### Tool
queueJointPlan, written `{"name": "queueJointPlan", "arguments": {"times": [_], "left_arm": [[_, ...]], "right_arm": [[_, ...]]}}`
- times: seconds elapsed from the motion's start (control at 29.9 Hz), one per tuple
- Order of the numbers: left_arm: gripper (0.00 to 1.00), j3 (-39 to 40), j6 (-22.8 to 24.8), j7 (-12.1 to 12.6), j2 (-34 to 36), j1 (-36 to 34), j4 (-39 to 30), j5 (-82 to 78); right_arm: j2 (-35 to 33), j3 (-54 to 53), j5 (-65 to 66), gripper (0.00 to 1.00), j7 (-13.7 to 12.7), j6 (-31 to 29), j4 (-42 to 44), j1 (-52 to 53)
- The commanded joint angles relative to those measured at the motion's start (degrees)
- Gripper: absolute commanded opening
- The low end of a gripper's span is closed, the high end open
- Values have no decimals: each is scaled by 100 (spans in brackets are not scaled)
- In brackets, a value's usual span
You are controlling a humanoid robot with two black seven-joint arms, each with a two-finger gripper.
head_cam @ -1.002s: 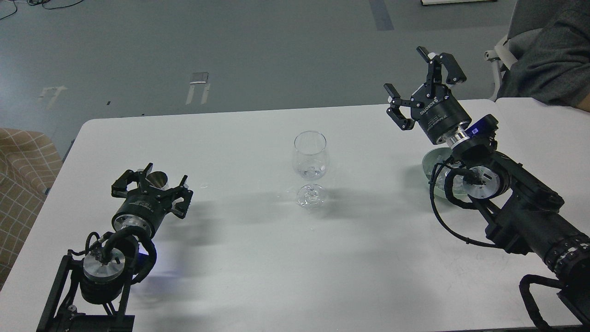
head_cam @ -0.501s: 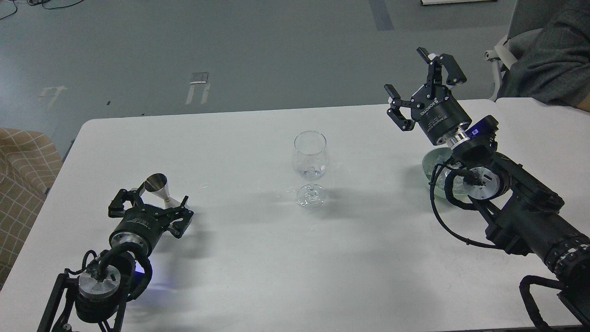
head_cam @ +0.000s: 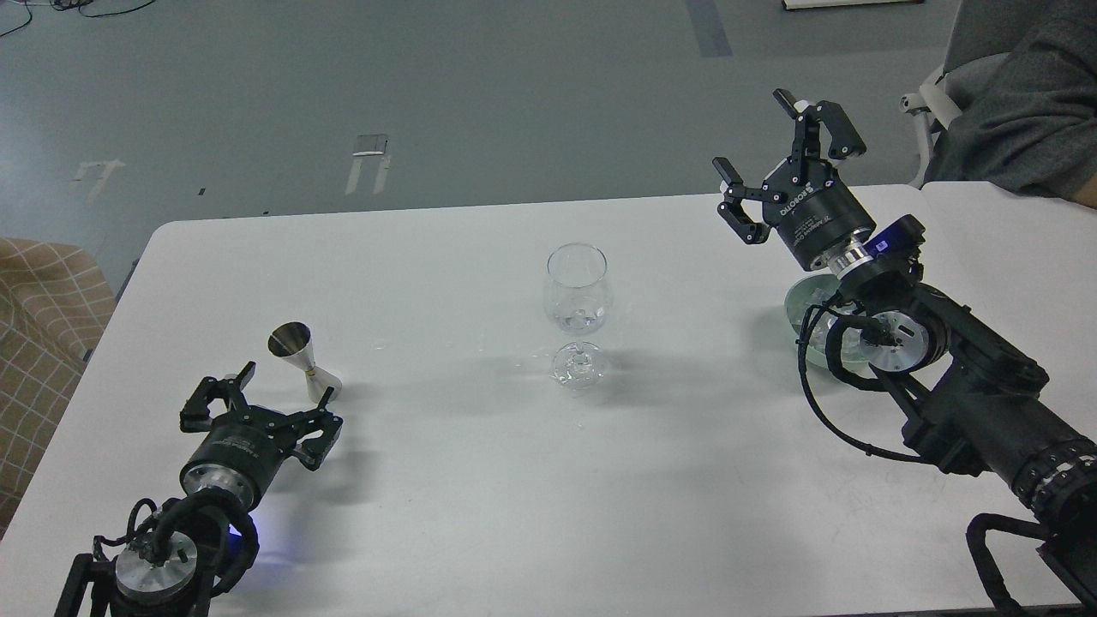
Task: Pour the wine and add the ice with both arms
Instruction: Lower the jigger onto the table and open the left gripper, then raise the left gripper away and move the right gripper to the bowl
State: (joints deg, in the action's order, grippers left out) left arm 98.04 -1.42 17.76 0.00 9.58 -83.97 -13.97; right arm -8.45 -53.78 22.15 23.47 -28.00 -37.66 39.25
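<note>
A clear stemmed wine glass [head_cam: 577, 300] stands upright mid-table with a little clear liquid and ice [head_cam: 581, 319] low in its bowl. A small steel jigger [head_cam: 302, 360] stands on the table at the left. My left gripper [head_cam: 257, 398] is open and empty, just in front of the jigger and apart from it. My right gripper [head_cam: 776, 158] is open and empty, raised above the table's far right. Below its wrist sits a pale green bowl [head_cam: 801, 304], mostly hidden by the arm; its contents do not show.
The white table [head_cam: 480, 480] runs to a far edge behind the glass. A person in grey [head_cam: 1024, 103] sits at the back right by a second table [head_cam: 1011, 231]. A checked cushion [head_cam: 43, 317] lies off the left edge.
My left gripper has drawn back toward me and to the left, leaving the jigger standing alone on the table. The right arm and the glass have hardly moved.
</note>
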Motion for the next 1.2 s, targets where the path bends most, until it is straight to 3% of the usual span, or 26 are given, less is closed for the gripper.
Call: {"name": "queueJointPlan", "arguments": {"times": [0.0, 0.1, 0.2, 0.4, 0.57, 0.67, 0.77, 1.0, 1.17], "left_arm": [[98, 337, 325, 26, 0, 105, -93, 0], [98, 776, 914, -35, 0, 123, -102, -9], [98, 883, 1170, -88, 78, 114, -102, -53], [98, 848, 1558, -255, 1292, -79, -67, -106], [98, 804, 1891, -755, 2292, -929, 222, -859], [98, 760, 1970, -818, 2513, -1264, 390, -1221], [98, 532, 2050, -879, 2575, -1888, 645, -1757], [98, -486, 2129, -1564, 2707, -2829, 1093, -2742], [98, -901, 2085, -1600, 2663, -2953, 1111, -2769]], "right_arm": [[-25, -1, 0, 100, 0, 0, -4, 4], [-42, -1, -9, 100, 0, 0, -13, 4], [-51, -10, 0, 100, 0, 0, -13, 4], [-183, -1, -9, 100, 0, 0, -154, 4], [-437, -1, 0, 100, -18, 0, -338, 39], [-552, -1, 9, 100, -79, 66, -426, 57], [-859, -1, 280, 100, -193, 312, -689, 57], [-1912, 16, 1816, 100, -228, 891, -1523, -22], [-2810, 131, 3293, 100, -272, 1402, -2209, -181]]}}
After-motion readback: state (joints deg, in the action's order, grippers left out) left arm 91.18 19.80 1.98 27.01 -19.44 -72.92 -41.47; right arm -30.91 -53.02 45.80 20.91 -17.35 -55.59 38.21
